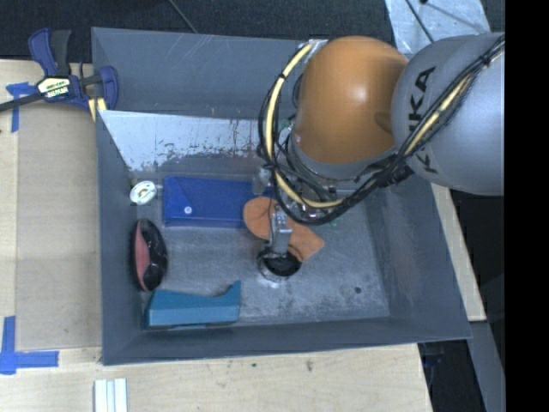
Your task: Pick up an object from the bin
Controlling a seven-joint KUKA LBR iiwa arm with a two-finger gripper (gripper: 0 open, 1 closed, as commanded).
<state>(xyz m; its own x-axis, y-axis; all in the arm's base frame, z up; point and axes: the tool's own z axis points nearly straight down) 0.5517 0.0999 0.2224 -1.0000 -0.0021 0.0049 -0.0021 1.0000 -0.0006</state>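
Note:
My gripper [279, 237] reaches down into the middle of the bin, under the arm's orange dome. Its tip sits right at a small black round thing [282, 267] on the bin floor. An orange-brown flat piece [254, 218] lies under and behind the gripper and shows on both sides of it. Just to the left a blue rectangular box [206, 201] lies flat, its right end next to the orange-brown piece. Whether anything is gripped is hidden from this angle.
A small white round disc [144, 192] lies at the blue box's left end. A black-and-red oblong thing [147, 254] rests by the left wall. A teal wedge-shaped block [194, 307] lies along the front wall. The arm and dome cover the bin's back right.

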